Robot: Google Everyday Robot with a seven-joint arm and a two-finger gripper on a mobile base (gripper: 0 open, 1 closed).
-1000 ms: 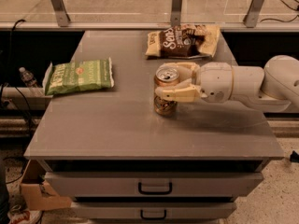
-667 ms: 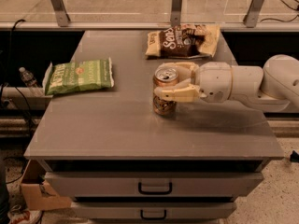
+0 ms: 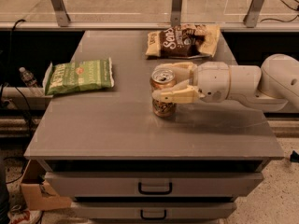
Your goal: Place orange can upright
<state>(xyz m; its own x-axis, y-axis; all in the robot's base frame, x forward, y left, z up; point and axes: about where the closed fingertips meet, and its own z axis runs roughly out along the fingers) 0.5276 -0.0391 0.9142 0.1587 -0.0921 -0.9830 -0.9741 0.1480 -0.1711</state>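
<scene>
step: release | orange can (image 3: pixel 163 108) stands upright mid-table (image 3: pixel 117 122), base seemingly seated | gripper (image 3: pixel 159 82) fingers opening around its sides | advice: open evenly, withdraw level rightward, no nudging the can

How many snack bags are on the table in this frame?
2. A green bag lies at the left side of the table; a brown bag lies at its far edge. The gripper is at the orange can. None seem hidden.
</scene>
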